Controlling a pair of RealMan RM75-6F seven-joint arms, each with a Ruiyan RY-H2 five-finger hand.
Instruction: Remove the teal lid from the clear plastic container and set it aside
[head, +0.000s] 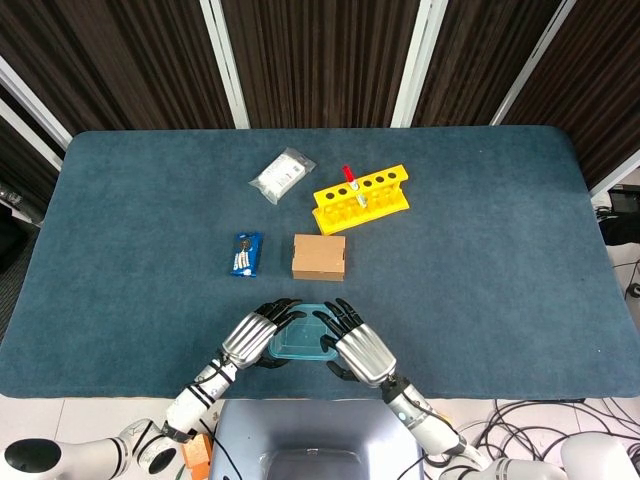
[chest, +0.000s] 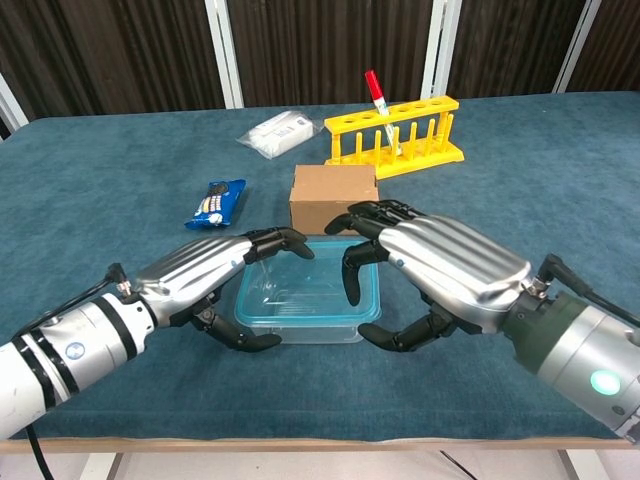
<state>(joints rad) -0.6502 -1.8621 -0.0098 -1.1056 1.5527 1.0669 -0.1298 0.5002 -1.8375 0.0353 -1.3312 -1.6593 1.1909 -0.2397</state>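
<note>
Flanking the container (chest: 305, 295) at the near bench (head: 480, 250) edge, left hand (chest: 205, 270) braces its side, fingers curled, probably to steady it; right hand (chest: 445, 265) hooks the still-seated lid (chest: 300, 285); firm grip unclear.

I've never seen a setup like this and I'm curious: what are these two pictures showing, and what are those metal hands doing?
A two-armed robot with humanlike hands works at a blue table. One camera looks down from its head, the other forward from its chest. The left hand and right hand cup either side of a clear plastic container whose teal lid is still on; whether they grip it is unclear. Beyond lie a cardboard box, a blue packet, a white pouch and a yellow tube rack with one red-capped tube.
</note>
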